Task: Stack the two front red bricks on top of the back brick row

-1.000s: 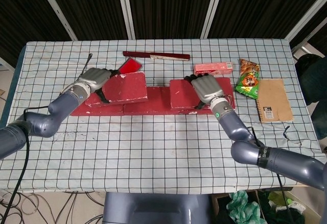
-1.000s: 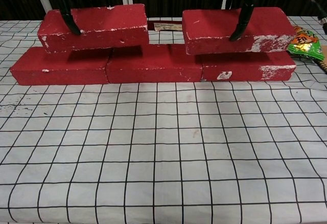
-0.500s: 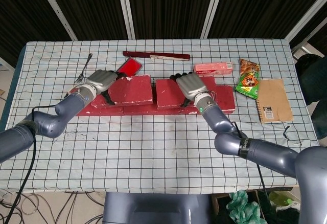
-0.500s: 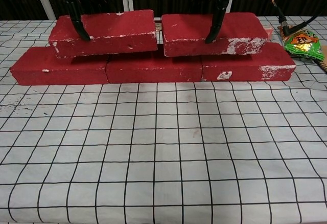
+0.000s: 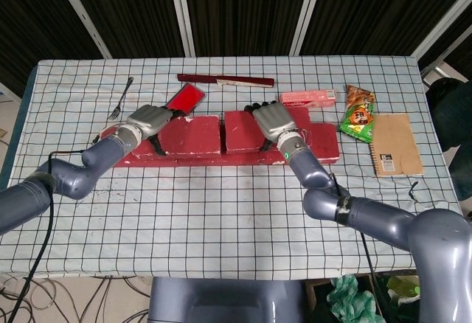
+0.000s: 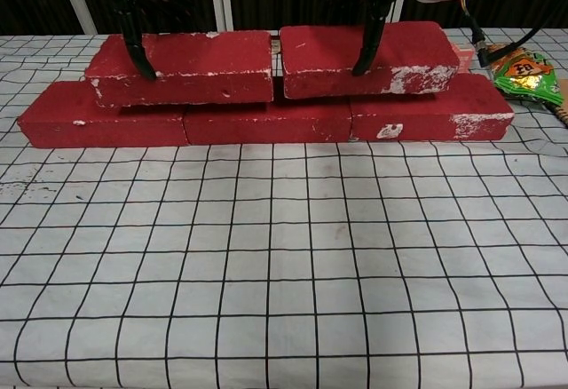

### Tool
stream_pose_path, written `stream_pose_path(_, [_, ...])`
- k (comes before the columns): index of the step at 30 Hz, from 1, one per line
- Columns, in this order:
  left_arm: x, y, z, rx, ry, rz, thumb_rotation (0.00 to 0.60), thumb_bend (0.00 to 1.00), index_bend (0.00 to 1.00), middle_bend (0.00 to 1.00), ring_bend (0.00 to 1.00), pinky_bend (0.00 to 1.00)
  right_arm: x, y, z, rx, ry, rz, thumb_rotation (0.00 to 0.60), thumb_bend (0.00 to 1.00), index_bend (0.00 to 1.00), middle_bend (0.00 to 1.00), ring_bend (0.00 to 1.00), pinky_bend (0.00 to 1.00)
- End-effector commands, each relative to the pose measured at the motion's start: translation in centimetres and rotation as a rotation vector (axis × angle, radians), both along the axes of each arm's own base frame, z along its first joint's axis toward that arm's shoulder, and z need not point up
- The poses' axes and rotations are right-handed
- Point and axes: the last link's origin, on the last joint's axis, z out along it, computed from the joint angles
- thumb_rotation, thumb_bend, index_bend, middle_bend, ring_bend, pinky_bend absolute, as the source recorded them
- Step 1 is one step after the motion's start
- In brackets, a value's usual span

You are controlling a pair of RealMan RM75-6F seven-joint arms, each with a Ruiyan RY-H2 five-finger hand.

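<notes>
The left upper brick sits on the back brick row (image 6: 266, 121), the right one is still held just above it, and I have a hand on each. My left hand (image 5: 150, 120) grasps the left brick (image 6: 182, 67) from above: in the chest view a dark fingertip (image 6: 138, 51) hangs down its front face, and the rest of the hand drapes over the top. My right hand (image 5: 273, 122) grasps the right brick (image 6: 371, 59) the same way, one finger (image 6: 365, 44) down the front face. Neither hand is released.

Position: the two bricks lie end to end, nearly touching at the middle of the row, a thin dark gap between them. The left brick looks flat on the row. Under the right brick I see a shadow line along its lower edge; it is not seated yet but just above.

Handling, my judgement: these look like rigid blocks, painted, chipped white at the corners. Probably heavy enough that a top-only pinch would let them swing, so I keep fingers spanning front and back faces near mid-length on the right brick, nearer the outer end on the left. The surface looks rough, so slip seems a minor worry. The edges crumble, so I should set them down flat, not corner-first.

Nearby, not in play: fork (image 5: 122, 98) at the back left, pink box (image 5: 308, 99), snack packet (image 5: 358, 114) and notebook (image 5: 395, 143) to the right.

Stage: placement nearly done; release comes next once both sit flat.
</notes>
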Motion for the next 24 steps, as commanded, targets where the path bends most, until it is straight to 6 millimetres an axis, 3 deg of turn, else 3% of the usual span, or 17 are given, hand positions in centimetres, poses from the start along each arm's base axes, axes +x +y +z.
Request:
stream_pose_path(1, [0.07, 0.07, -0.18, -0.002, 0.001, -0.001, 0.600, 0.29, 0.22, 0.24, 0.11, 0.22, 0.02, -0.02, -0.04, 0.000, 0.000, 0.000, 0.600, 0.10, 0.16, 0.22, 0.26, 0.26])
stream_pose_path(24, [-0.28, 0.32, -0.51, -0.008, -0.001, 0.013, 0.600, 0.28, 0.21, 0.23, 0.11, 0.22, -0.34, 0.62, 0.01, 0.009, 0.038, -0.037, 0.600, 0.11, 0.16, 0.22, 0.26, 0.26])
